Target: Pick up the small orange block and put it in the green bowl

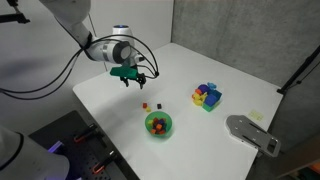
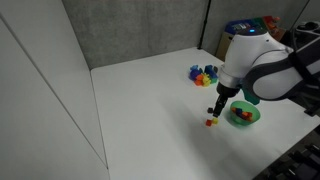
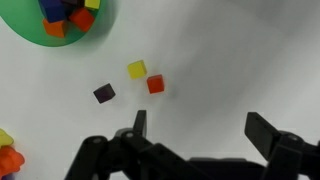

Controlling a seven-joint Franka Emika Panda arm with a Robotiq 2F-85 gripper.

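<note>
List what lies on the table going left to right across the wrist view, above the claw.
green bowl → dark purple cube → yellow cube → orange cube. The blocks at the lower left edge share the bowl's stretch, so they are left out.

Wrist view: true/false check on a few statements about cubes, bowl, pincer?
1. The small orange block lies on the table, outside the green bowl. True.
2. The pincer is shut on the small orange block. False: it is open and holds nothing.
3. The yellow cube lies close beside the small orange block. True.
4. The green bowl is empty. False: it holds several coloured blocks.
5. The dark purple cube lies in the bowl. False: it lies on the table near the other two cubes.
</note>
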